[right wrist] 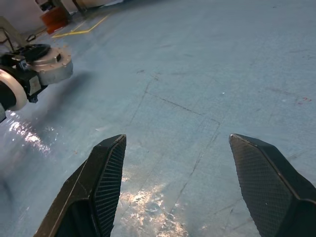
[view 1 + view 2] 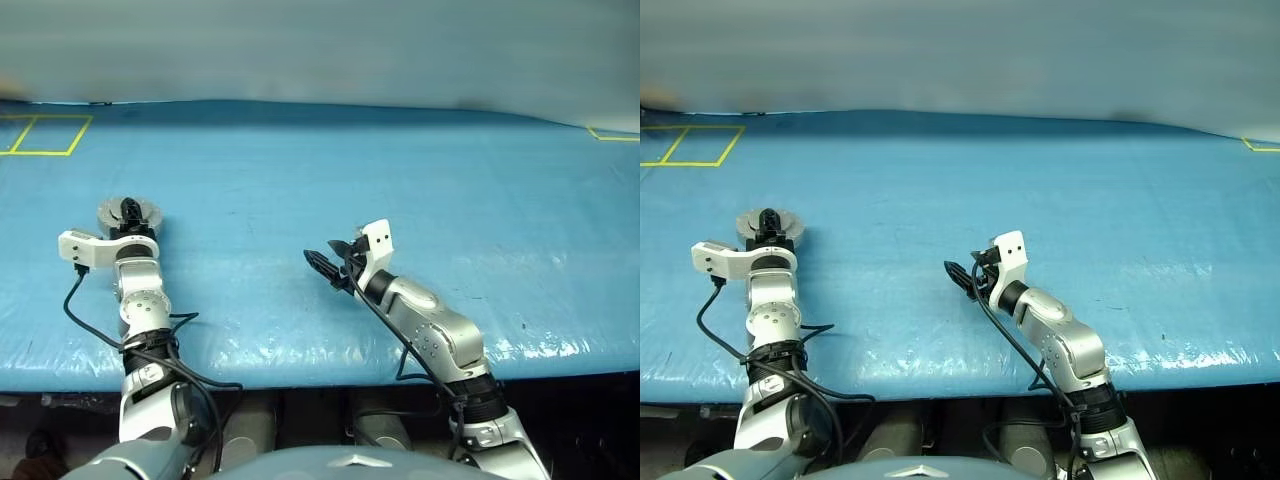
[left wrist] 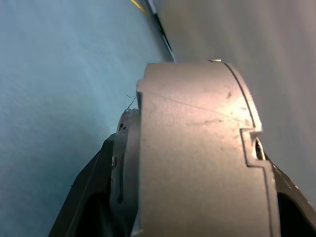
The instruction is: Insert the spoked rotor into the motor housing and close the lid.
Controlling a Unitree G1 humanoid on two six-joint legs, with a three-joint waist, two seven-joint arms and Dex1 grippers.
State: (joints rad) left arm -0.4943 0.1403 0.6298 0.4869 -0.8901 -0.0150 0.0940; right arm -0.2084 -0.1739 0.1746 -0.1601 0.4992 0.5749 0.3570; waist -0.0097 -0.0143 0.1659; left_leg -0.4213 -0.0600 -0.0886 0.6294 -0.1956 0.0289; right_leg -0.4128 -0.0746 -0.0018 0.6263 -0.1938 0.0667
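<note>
The motor housing [image 2: 128, 214], a round pale grey puck, sits at the left of the blue table, and my left gripper [image 2: 128, 209] is shut on it. In the left wrist view the housing [image 3: 197, 148] stands edge-on between the black fingers [image 3: 86, 197], with a thinner grey disc, the lid [image 3: 126, 163], flat against one face. The right wrist view shows the same housing [image 1: 49, 64] off to one side. My right gripper [image 2: 325, 260] is open near the table's middle with nothing between its fingers [image 1: 106, 182]. The spoked rotor is out of view.
A blue sheet covers the table [image 2: 400, 180]; its front edge [image 2: 330, 375] runs beneath my arms. Yellow tape squares [image 2: 45, 135] mark the far left corner and more tape [image 2: 615, 133] the far right. A red box [image 1: 54, 19] stands beyond the table.
</note>
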